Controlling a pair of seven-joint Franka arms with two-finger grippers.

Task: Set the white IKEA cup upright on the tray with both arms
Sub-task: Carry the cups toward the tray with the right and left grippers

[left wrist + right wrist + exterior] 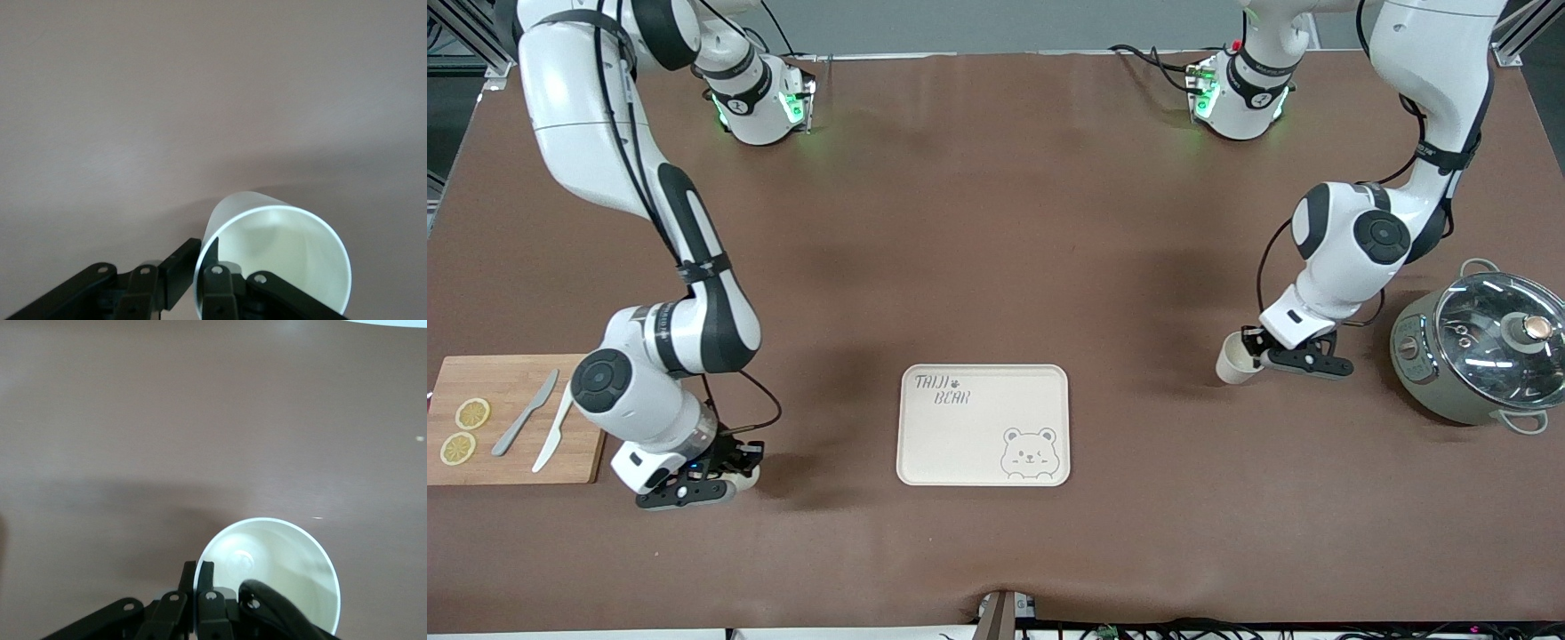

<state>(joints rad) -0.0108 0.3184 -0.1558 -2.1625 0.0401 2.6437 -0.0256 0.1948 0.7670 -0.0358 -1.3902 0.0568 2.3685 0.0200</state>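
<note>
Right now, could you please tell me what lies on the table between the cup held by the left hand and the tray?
Nothing: the front view shows only bare brown tabletop between the white cup and the tray.

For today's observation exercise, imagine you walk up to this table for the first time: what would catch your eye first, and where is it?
Two white cups, each pinched at its rim by a gripper: the left gripper holds a white cup tilted near the lidded pot, and the right gripper holds another cup low beside the cutting board. Between them lies the bare cream tray with its bear drawing.
</note>
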